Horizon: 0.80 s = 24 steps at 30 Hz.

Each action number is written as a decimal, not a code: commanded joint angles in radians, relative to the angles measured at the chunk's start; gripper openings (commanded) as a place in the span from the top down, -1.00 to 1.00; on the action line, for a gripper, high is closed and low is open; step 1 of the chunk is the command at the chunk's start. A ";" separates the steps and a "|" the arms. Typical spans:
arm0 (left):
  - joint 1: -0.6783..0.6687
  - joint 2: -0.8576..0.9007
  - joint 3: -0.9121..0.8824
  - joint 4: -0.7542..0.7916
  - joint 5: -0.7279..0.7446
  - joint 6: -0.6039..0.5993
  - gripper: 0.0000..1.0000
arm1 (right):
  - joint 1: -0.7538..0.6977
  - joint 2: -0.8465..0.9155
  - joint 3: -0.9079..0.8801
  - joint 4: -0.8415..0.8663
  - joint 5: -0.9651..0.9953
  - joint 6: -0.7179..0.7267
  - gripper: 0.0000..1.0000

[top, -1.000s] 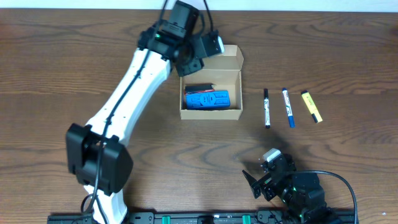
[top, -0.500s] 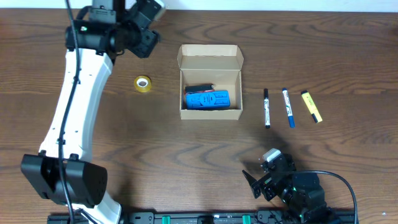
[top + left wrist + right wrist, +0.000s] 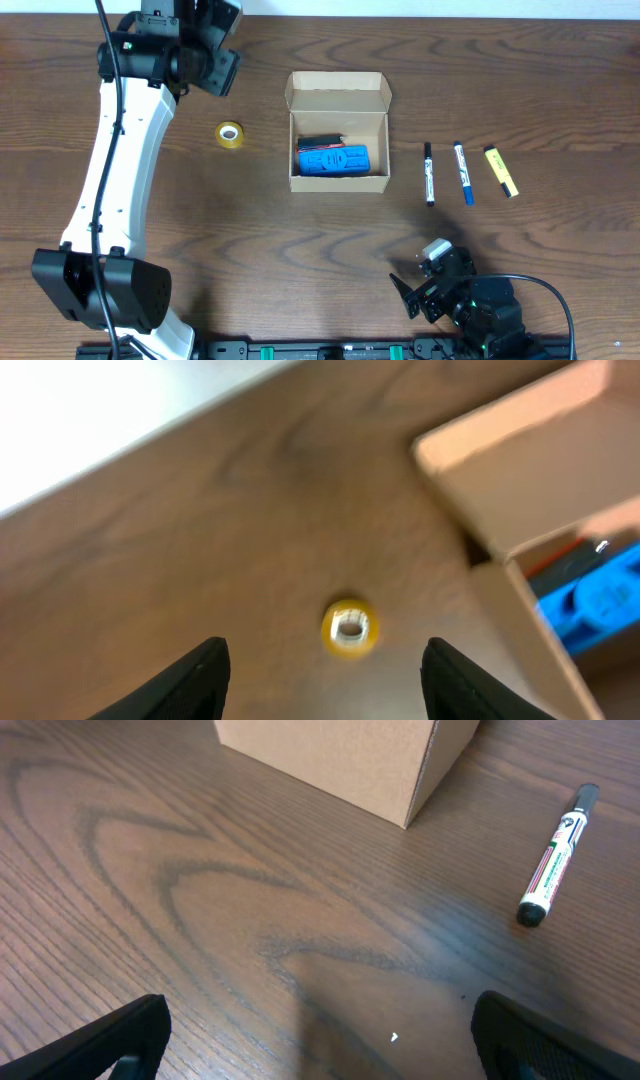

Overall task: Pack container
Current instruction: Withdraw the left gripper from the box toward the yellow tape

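Observation:
The container (image 3: 338, 184) is a tan cardboard box at mid-table, its flap lid folded open at the back. A blue object (image 3: 332, 160) and something black lie inside it. A yellow tape roll (image 3: 230, 134) lies on the wood to its left. My left gripper (image 3: 218, 45) hovers high at the far left back, open and empty. Its wrist view looks down on the tape roll (image 3: 349, 628) between its fingers and the container's corner (image 3: 520, 490). My right gripper (image 3: 422, 285) rests open near the front edge, facing the container's corner (image 3: 350, 760).
Right of the box lie a black marker (image 3: 429, 173), a blue marker (image 3: 463, 172) and a yellow highlighter (image 3: 501, 171), side by side. The black marker (image 3: 557, 855) also shows in the right wrist view. The table's back edge runs just behind the left gripper.
My left arm has swung from above the box's back left corner to the far left back, its jaws opening wider. The tape roll it covered now shows. The right arm is still.

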 commanded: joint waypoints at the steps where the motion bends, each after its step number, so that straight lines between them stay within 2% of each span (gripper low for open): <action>1: 0.023 -0.012 0.008 -0.061 -0.137 -0.015 -0.28 | 0.010 -0.006 -0.009 -0.001 0.002 -0.013 -0.98; 4: 0.060 0.007 0.006 -0.103 -0.138 -0.043 -0.46 | 0.010 -0.006 -0.009 -0.001 0.002 -0.013 -0.98; 9: 0.124 0.068 -0.002 -0.124 -0.033 -0.059 -0.50 | 0.010 -0.006 -0.009 -0.001 0.003 -0.013 -0.98; 13: 0.153 0.135 -0.003 -0.126 0.014 -0.052 -0.67 | 0.010 -0.006 -0.009 -0.001 0.003 -0.013 -0.98; 24: 0.154 0.322 -0.003 -0.083 0.049 0.000 -0.71 | 0.010 -0.006 -0.009 -0.001 0.003 -0.013 -0.98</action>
